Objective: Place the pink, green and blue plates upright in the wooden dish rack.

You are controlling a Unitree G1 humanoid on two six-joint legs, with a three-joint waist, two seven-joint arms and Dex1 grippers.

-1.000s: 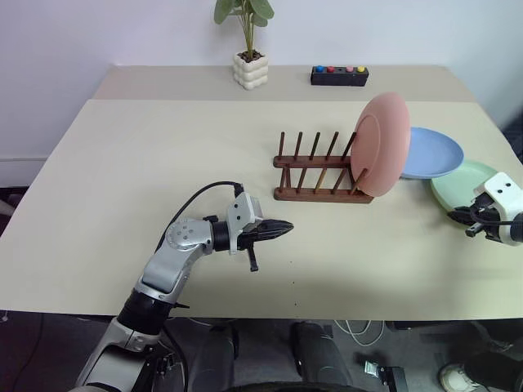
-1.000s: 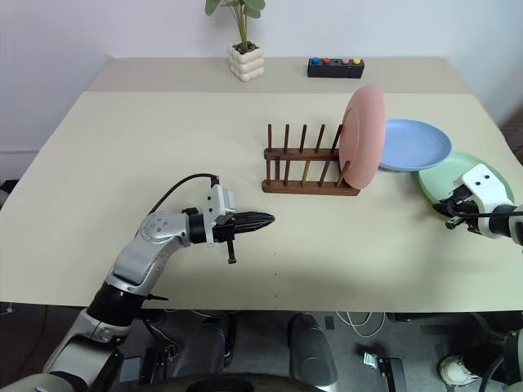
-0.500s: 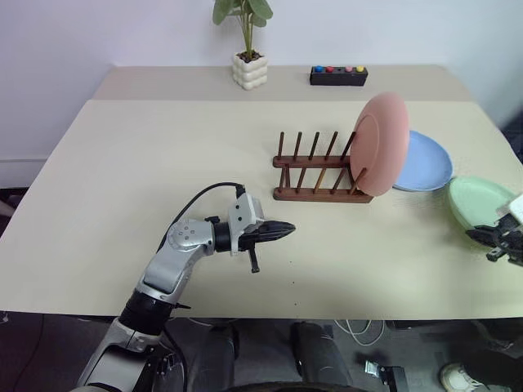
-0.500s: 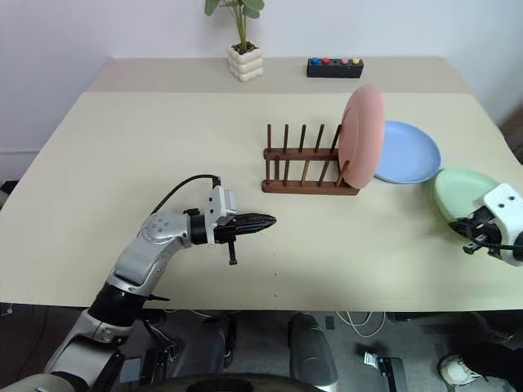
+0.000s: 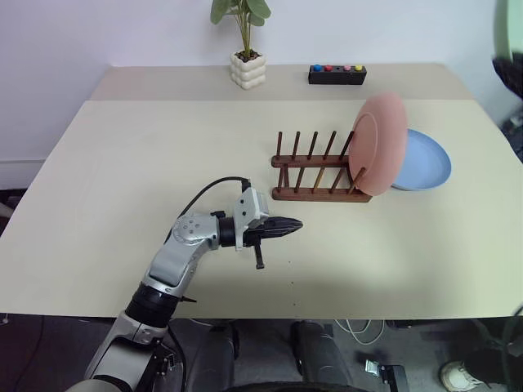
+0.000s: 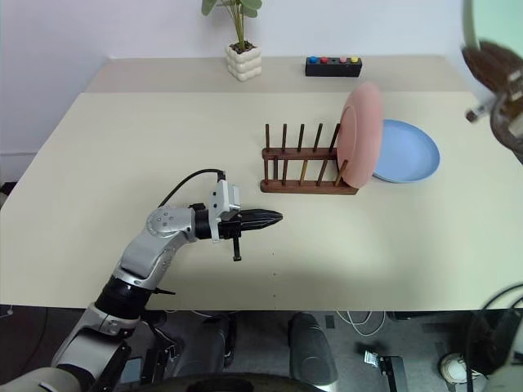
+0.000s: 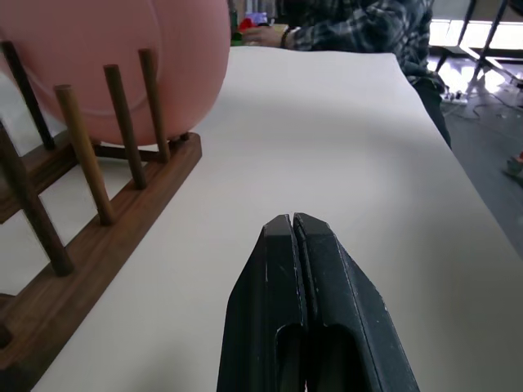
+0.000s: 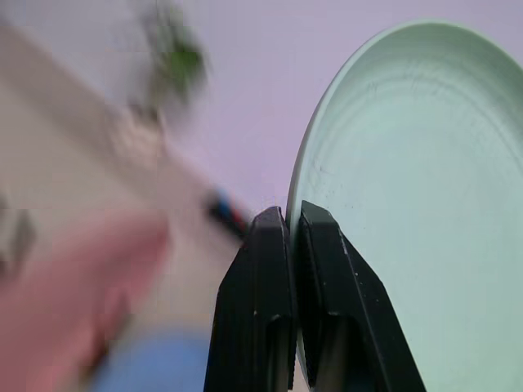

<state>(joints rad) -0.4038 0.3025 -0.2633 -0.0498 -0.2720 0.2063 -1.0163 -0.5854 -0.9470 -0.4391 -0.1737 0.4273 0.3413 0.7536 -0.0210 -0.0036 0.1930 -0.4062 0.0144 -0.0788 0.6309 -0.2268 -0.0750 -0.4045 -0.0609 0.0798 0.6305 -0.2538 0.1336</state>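
The pink plate (image 5: 381, 143) stands upright in the right end slot of the wooden dish rack (image 5: 315, 170). Just right of it, the blue plate (image 5: 426, 160) lies flat on the table. My right gripper (image 8: 292, 214) is raised high at the right, shut on the rim of the green plate (image 8: 409, 196), which it holds up on edge; that plate also appears at the upper right corner (image 6: 500, 20). My left gripper (image 5: 292, 224) is shut and empty. It hovers level over the table in front of the rack, pointing right, with the rack's pegs (image 7: 86, 155) beside it.
A potted plant (image 5: 249, 69) and a black box with coloured buttons (image 5: 337, 75) stand at the table's far edge. A person in a plaid sleeve (image 7: 351, 28) sits beyond the table's right end. The tabletop (image 5: 147, 155) stretches open to the left of the rack.
My right gripper has lifted the green plate off the table, from beside the blue plate up to the upper right. The blue plate shifted slightly. The left arm has stayed put.
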